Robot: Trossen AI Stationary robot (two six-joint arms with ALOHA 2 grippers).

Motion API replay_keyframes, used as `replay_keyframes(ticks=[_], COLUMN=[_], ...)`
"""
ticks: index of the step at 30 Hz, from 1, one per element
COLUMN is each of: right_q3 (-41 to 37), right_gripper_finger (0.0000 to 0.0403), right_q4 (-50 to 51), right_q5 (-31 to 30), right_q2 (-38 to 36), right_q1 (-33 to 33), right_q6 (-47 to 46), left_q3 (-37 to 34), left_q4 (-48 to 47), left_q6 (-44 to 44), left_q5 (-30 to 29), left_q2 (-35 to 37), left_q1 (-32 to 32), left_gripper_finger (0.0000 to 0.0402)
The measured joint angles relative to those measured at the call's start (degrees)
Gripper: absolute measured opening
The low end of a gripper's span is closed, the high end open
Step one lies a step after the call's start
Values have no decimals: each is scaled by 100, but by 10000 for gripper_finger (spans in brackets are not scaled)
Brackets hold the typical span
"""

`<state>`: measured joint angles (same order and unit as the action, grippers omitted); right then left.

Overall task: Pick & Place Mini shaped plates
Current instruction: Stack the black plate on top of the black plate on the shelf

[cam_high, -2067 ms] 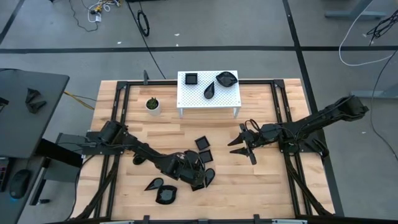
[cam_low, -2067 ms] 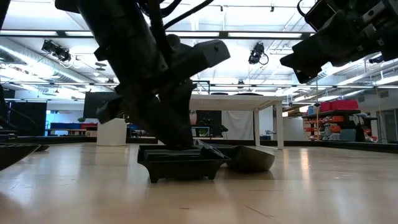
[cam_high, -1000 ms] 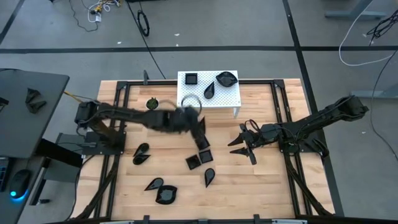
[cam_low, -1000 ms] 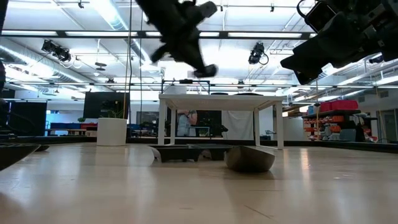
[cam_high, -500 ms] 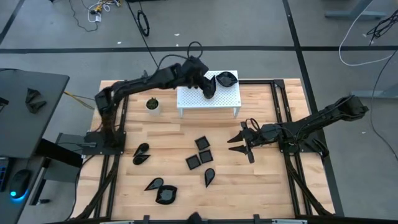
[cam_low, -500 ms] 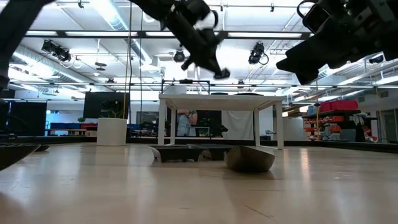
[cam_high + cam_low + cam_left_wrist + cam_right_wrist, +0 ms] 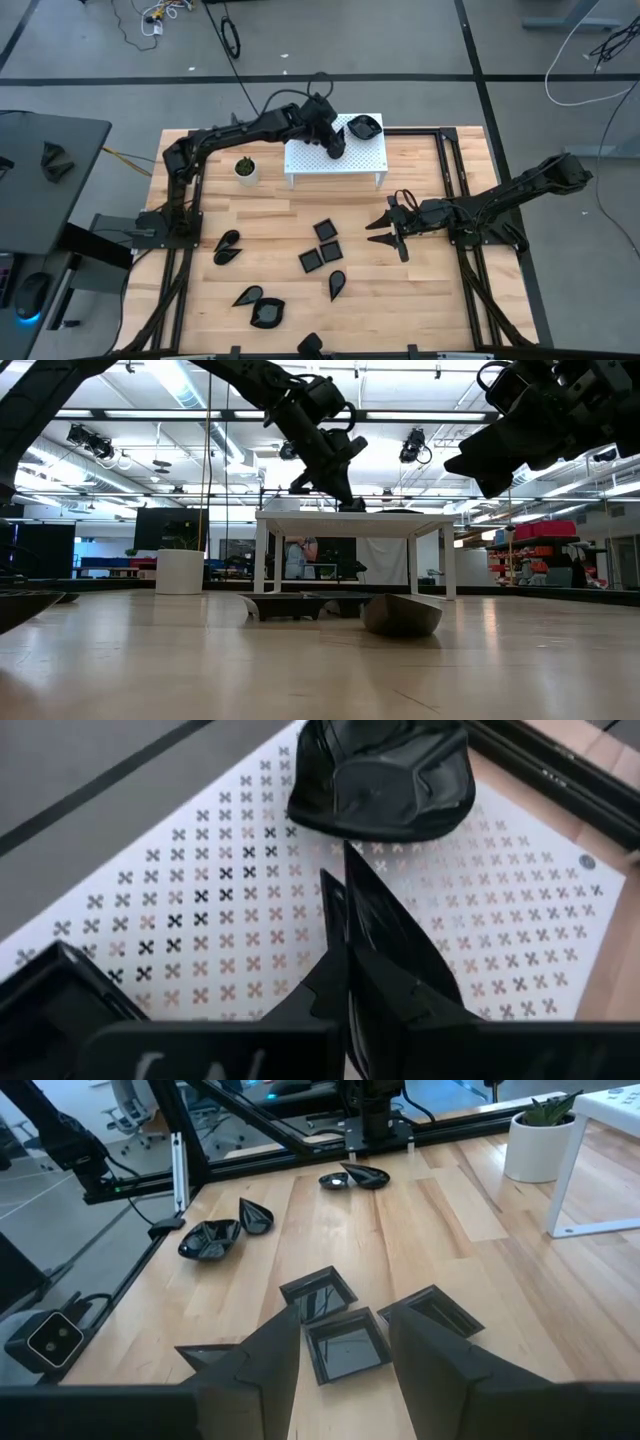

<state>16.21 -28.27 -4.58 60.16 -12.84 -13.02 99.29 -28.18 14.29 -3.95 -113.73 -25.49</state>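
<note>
Glossy black teardrop plate [image 7: 395, 945] is held just above white perforated stand [image 7: 200, 900].

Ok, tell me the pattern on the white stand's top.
Rows of small cross-shaped cutouts across the white stand, clearest in the left wrist view.

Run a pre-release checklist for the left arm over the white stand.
1. Left tool over the white perforated rectangular stand: ok.
2. Glossy black teardrop-shaped plate between the left tool's fingers, standing on edge just above the stand top: ok.
3. Drop spot free of the black leaf-shaped dish and the black square dish: ok, bare surface beneath.
4. Plate flat on the stand: not ok.
5. Right tool away from the stand, over the wooden table, fingers open: ok.
6. Small white pot with green plant untouched: ok.
</note>
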Motion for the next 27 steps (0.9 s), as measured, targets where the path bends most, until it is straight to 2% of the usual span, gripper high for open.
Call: replay_keyframes(ticks=[10, 19, 23, 27], right_q3=[0, 0, 0, 0], right_gripper_finger=[157, 157, 157, 157], right_q4=[0, 0, 2, -2], right_q5=[-2, 0, -1, -4], right_q2=[0, 0, -1, -2], right_q1=[0, 0, 0, 0], right_q6=[0, 0, 0, 0], left_q3=[0, -1, 2, 3], left_q4=[-91, -204, -837, -1637], left_q6=[2, 28, 25, 8], left_q5=[-31, 75, 75, -229], left_q2=[2, 198, 325, 427], left_q1=[0, 1, 139, 416], left_gripper_finger=[31, 109, 113, 91])
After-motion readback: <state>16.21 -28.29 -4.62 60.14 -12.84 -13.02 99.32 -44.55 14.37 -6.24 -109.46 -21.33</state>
